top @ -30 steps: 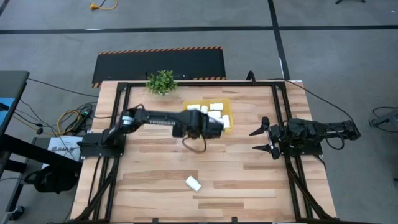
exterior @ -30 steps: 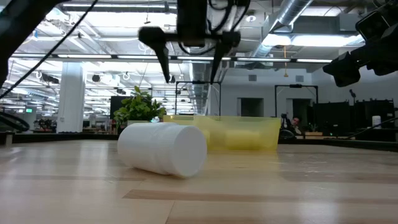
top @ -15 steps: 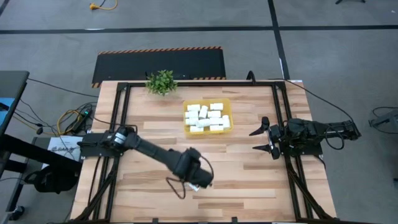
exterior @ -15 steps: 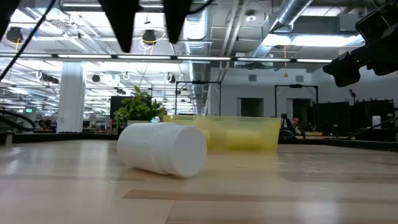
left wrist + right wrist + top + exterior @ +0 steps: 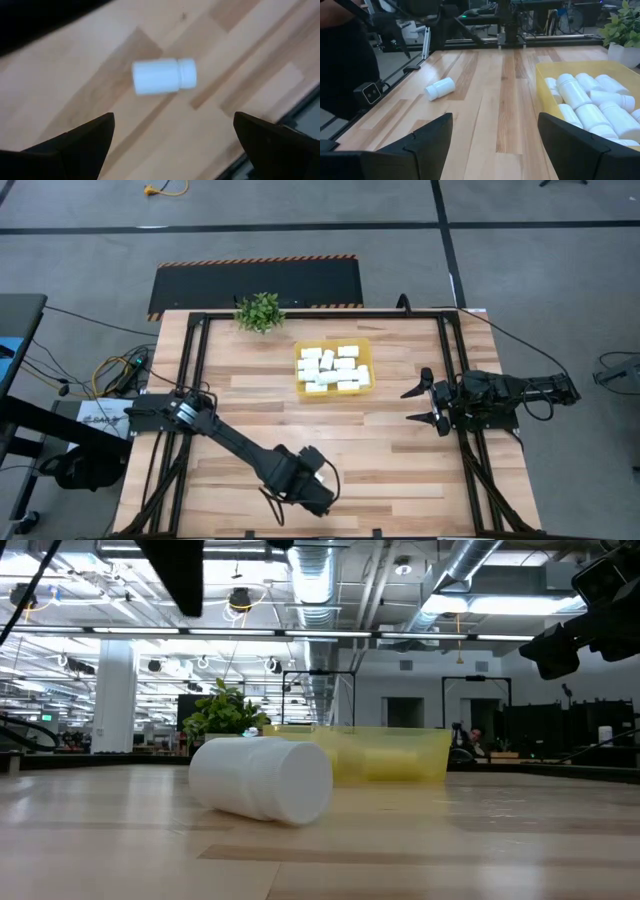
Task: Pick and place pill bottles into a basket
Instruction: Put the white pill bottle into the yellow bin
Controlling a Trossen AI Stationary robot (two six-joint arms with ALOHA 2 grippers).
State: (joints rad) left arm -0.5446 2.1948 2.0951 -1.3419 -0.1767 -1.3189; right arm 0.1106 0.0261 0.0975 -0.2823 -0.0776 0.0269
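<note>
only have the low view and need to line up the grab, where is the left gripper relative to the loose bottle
Observer: The left gripper hangs over the bottle, open and not touching it.
Operator: any other bottles loose
Observer: No, that is the only one out; the rest lie in the basket.
Operator: right arm in the way
Observer: No, the right gripper waits by the right edge of the table, open and empty.
</note>
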